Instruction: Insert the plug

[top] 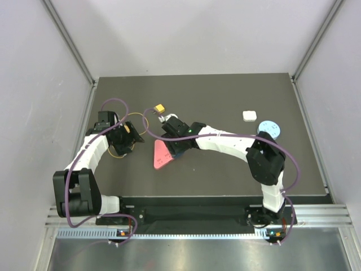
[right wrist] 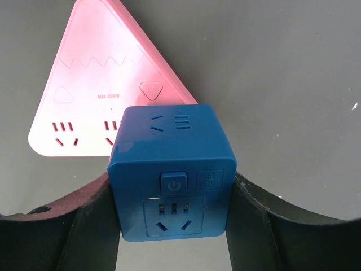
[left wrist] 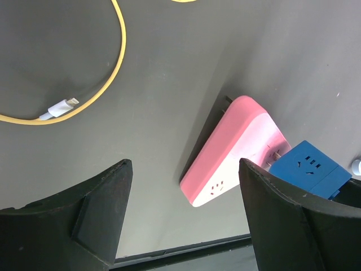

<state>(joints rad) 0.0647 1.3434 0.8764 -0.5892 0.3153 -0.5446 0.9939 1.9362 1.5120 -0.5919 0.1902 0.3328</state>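
Observation:
The plug, a blue cube (right wrist: 172,169) with a power button and sockets on its faces, is clamped between the fingers of my right gripper (right wrist: 172,210). It sits over the right corner of the pink triangular power strip (right wrist: 96,84), which lies flat on the dark table. The left wrist view shows the blue cube (left wrist: 307,169) at the strip's (left wrist: 231,149) white socket face; whether they touch I cannot tell. From above, the strip (top: 162,154) lies mid-table, the right gripper (top: 176,140) over its right corner. My left gripper (top: 132,138) hovers left of it, open and holding nothing (left wrist: 185,186).
A yellow cable (left wrist: 113,68) with a white connector (left wrist: 62,107) loops on the table under the left arm. A small yellow block (top: 159,108) lies behind the strip. A white square piece (top: 249,115) and a light blue disc (top: 268,127) sit at the back right.

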